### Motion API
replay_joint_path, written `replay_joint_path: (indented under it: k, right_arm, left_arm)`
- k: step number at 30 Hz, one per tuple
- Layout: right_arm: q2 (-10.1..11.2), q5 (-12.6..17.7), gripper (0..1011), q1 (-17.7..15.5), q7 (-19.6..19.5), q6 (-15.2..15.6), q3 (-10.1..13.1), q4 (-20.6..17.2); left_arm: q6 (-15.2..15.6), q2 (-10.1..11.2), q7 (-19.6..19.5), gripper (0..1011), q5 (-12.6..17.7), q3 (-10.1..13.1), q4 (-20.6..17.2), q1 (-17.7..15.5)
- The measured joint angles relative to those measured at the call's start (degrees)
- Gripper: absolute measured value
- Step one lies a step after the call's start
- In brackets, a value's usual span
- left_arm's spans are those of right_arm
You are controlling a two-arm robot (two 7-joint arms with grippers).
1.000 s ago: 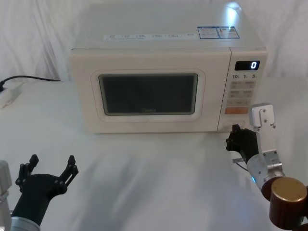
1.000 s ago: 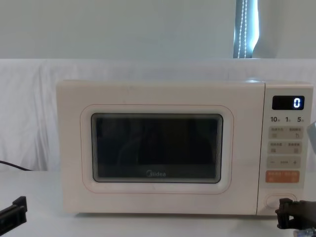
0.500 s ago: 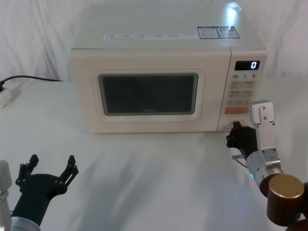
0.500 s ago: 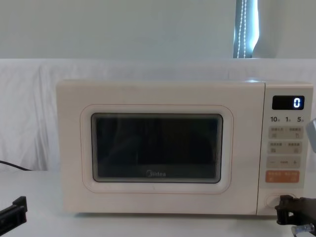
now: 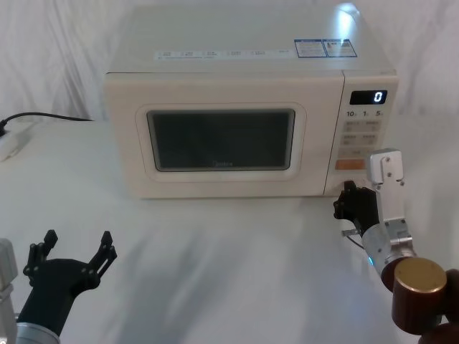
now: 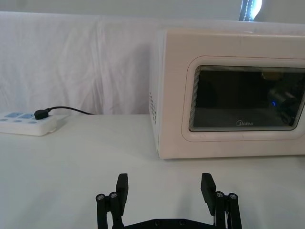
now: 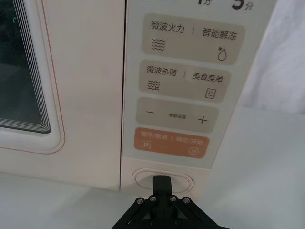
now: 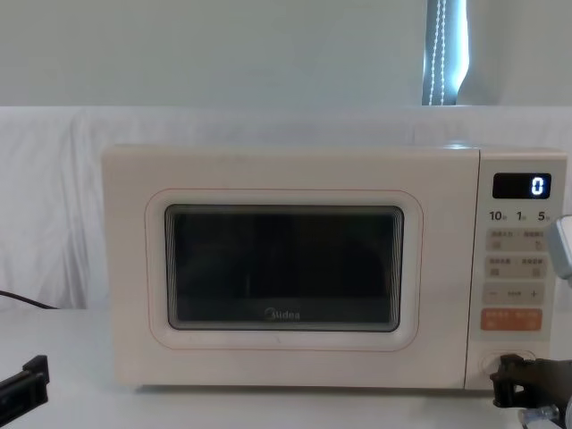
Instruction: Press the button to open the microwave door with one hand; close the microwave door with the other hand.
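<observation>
The cream-white microwave (image 5: 244,79) stands at the back of the table with its door (image 5: 133,154) shut flat against the body. The display reads 0. My right gripper (image 5: 348,201) is shut, and its black tip (image 7: 162,183) sits over the middle of the oval button (image 7: 181,180) at the bottom of the control panel. I cannot tell whether it is pressing. In the chest view the right gripper (image 8: 508,382) covers the lower part of the button (image 8: 506,360). My left gripper (image 5: 77,245) hovers open, low at the front left, far from the door (image 6: 248,138).
A white power strip (image 6: 26,122) with a black cable plugged in lies at the back left (image 5: 10,145). White cloth hangs behind the table. My right arm's brown joint (image 5: 417,294) fills the front right corner.
My right gripper has crept forward and a little left, closing onto the button. The door stays shut and the left arm has not moved.
</observation>
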Motion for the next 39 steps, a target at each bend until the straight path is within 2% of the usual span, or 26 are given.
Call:
replay_joint_path:
  k: [12,39]
  right_arm:
    - [-0.49,-0.65,0,1.52,-0.60,-0.62,0.00,2.36]
    - [-1.01,-1.29,0,2.77,-1.68,-1.19,1.30,4.26]
  left_arm:
    - [0.00,0.00,0.00,1001,0.00,0.00,0.00,0.00]
    - [0.00,0.00,0.00,1001,0.00,0.00,0.00,0.00]
